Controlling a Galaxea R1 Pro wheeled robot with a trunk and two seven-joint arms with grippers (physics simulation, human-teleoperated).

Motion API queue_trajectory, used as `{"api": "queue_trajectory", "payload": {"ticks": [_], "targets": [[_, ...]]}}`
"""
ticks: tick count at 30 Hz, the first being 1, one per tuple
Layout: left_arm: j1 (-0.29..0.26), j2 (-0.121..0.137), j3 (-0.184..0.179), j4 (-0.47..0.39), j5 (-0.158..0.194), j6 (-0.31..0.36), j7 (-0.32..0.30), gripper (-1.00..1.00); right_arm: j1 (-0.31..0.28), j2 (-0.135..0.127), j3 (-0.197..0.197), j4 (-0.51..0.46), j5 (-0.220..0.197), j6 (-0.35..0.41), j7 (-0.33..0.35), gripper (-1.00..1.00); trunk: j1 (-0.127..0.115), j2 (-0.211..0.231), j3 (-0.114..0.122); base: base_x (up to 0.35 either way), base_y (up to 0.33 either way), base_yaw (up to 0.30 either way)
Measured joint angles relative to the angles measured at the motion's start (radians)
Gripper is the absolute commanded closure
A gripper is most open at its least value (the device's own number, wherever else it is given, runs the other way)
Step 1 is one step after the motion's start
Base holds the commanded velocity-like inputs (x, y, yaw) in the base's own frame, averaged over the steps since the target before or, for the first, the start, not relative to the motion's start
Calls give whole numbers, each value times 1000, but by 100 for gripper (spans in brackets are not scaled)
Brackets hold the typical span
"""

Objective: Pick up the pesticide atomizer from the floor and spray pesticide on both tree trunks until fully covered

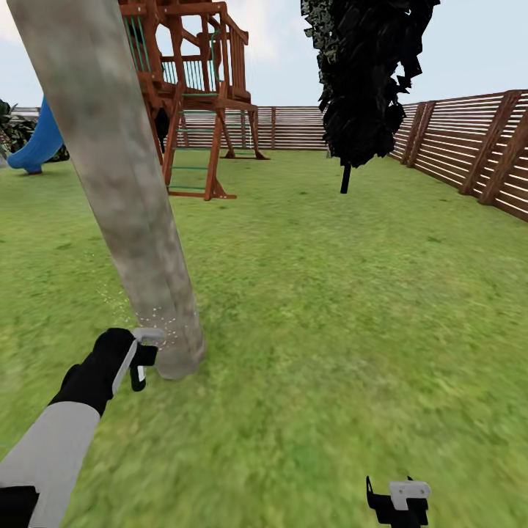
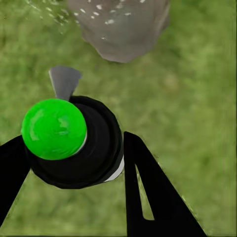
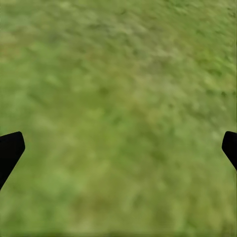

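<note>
A thick tree trunk of mottled grey-brown bark rises slanted from the lawn, its base close in front of my left gripper. That left gripper is shut on the pesticide atomizer. The atomizer is a black bottle with a bright green cap, and its grey nozzle points at the trunk's foot. Tiny white specks of pesticide float at the base of the trunk. Low at the right, my right gripper hangs open over bare grass.
A wooden playset and a blue slide stand behind the trunk. A thin-stemmed dark columnar tree stands at the back right. A brown slat fence closes the right and far sides. Open lawn lies ahead and to the right.
</note>
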Motion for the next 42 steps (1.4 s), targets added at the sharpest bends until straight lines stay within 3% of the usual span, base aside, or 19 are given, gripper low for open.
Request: {"api": "queue_trajectory", "payload": {"ticks": [2, 3, 4, 5, 7, 9, 10, 12, 13, 14, 16, 19, 21, 24, 26, 28, 29, 39, 42], "targets": [[-11, 57, 1, 1, -11, 3, -1, 100, 0, 0, 0, 0, 0, 0, 0, -100, 0, 0, 0, 0, 0, 0], [-9, 101, 3, 1, 1, 4, -3, 100, 0, 0, 0, 0, 0, 0, 0, -100, 0, 0, 0, 0, 0, 0], [-4, 134, 0, 2, -13, 3, -3, 100, 0, 0, 1, 1, 0, 0, 0, -100, 0, 0, 0, 142, 0, 0], [-2, 139, -2, 1, 4, 2, -1, 100, 0, 0, 1, 1, 0, 0, 0, -100, 0, 0, 0, 307, 0, 0], [-2, 81, -7, 0, 24, 4, 2, 100, 0, 0, 1, 1, 0, 0, 0, -100, 0, 0, 0, 109, 0, 0], [-4, 85, -2, 0, -4, 5, 2, 100, 0, 0, 1, 1, 0, 0, 0, -100, 0, 0, 0, 17, 0, 0], [-3, 104, 0, 0, -7, 6, 2, 100, 0, 0, 2, 2, 0, 0, 0, -100, 0, 0, 0, 5, 0, 0], [-3, 139, 1, 0, -1, 6, -1, 100, 0, 0, 1, 2, 0, 0, 0, -100, 0, 0, 0, 2, 0, 0], [-3, 144, -1, 0, 9, 6, -2, 100, 0, 0, 1, 2, 0, 0, 0, -100, 0, 0, 0, 0, 0, 0], [-4, 142, -5, -6, 14, 6, -3, 100, 0, 0, 1, 2, 0, 0, 0, -100, 0, 0, 0, 0, 0, 0], [-7, 92, -7, -81, 20, 25, -4, 100, 0, 0, 1, 1, 0, 0, 0, -100, 0, 0, 0, 0, 0, 0], [-15, 61, -6, -130, 7, 48, -3, 100, 0, 0, 1, 0, 0, 0, 0, -100, 0, 0, 0, 0, 0, 0], [-16, 79, 0, -132, -5, 50, -3, 100, 0, 0, 1, 0, 0, 0, 0, -100, 0, 0, 0, 0, 0, 0], [-12, 137, 0, -133, 5, 51, -5, 100, 0, 0, 2, 1, 0, 0, 0, -100, 0, 0, 0, 0, 0, 0], [-9, 124, -6, -137, 22, 52, -6, 100, 0, 0, 1, 1, 0, 0, 0, -100, 0, 0, 0, 0, 0, 72], [-12, 67, -8, -138, 25, 52, -5, 100, 0, 0, 1, 0, 0, 0, 0, -100, 0, 0, 0, 0, 0, 226], [-15, 56, -8, -138, 15, 52, -5, 100, 0, 1, 1, 0, 0, 0, 0, -100, 0, 0, 0, 0, 0, 267], [-11, 50, -12, -180, 7, 45, -4, 100, 0, 0, 0, 0, 0, 0, 0, -100, 0, 0, 0, 55, -48, 134], [-11, 50, -44, -182, 7, 49, -3, 100, 0, 1, 1, 0, 0, 0, 0, -100, 0, 0, 0, 95, -254, 0]]}}
